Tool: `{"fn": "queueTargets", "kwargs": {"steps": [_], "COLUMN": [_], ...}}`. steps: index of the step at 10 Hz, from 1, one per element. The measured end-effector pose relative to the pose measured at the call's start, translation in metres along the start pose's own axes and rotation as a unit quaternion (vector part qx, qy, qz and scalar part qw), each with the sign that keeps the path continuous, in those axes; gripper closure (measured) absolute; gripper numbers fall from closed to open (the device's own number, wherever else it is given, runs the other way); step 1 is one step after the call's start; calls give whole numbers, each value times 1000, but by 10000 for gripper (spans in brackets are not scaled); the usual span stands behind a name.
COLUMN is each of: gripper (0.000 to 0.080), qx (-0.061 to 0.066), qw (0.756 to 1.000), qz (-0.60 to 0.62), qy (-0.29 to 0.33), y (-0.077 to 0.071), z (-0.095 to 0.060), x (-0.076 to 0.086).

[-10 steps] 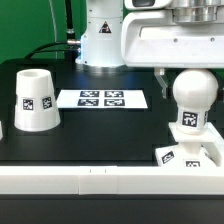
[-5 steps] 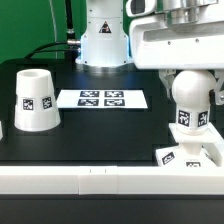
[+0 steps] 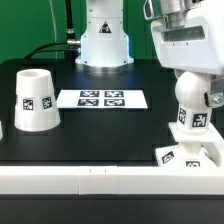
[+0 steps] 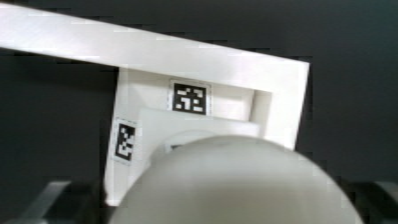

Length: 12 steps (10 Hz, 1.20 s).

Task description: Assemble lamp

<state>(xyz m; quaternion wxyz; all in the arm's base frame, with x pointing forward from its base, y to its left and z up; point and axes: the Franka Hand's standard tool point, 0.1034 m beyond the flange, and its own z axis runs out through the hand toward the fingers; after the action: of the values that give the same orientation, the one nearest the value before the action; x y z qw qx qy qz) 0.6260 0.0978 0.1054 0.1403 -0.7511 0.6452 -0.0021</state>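
Note:
The bulb (image 3: 192, 108) stands upright on the flat square base (image 3: 186, 156) at the exterior view's right, near the front. My gripper (image 3: 194, 92) has come down over the bulb's round head and is closed on it, one jaw on each side. In the wrist view the bulb head (image 4: 222, 175) fills the space between the dark fingers (image 4: 50, 198), with the tagged base (image 4: 151, 110) beneath it. The pads are in contact with the bulb. The tapered shade (image 3: 35, 98) stands on the table at the exterior view's left.
The marker board (image 3: 102, 98) lies flat at the middle back. A white wall (image 3: 100, 180) runs along the table's front edge, close to the base, and also shows in the wrist view (image 4: 178, 45). The arm's base (image 3: 103, 35) stands at the back.
My gripper has turned nearly in place over the bulb's head. The bulb has turned with it; the base and shade have not moved.

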Motion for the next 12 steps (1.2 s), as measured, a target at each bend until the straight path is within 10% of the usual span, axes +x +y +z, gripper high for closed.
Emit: {"fn": "queueTargets", "kwargs": {"steps": [2, 4, 9, 12], "gripper": [120, 103, 101, 101], "qx": [-15, -64, -63, -79], "qw": [999, 991, 951, 878], "qz": [-45, -118, -301, -471], "qy": [-2, -14, -23, -13], "y": [2, -3, -5, -3], "z": [-1, -10, -10, -10], "x": [0, 0, 0, 4]}}
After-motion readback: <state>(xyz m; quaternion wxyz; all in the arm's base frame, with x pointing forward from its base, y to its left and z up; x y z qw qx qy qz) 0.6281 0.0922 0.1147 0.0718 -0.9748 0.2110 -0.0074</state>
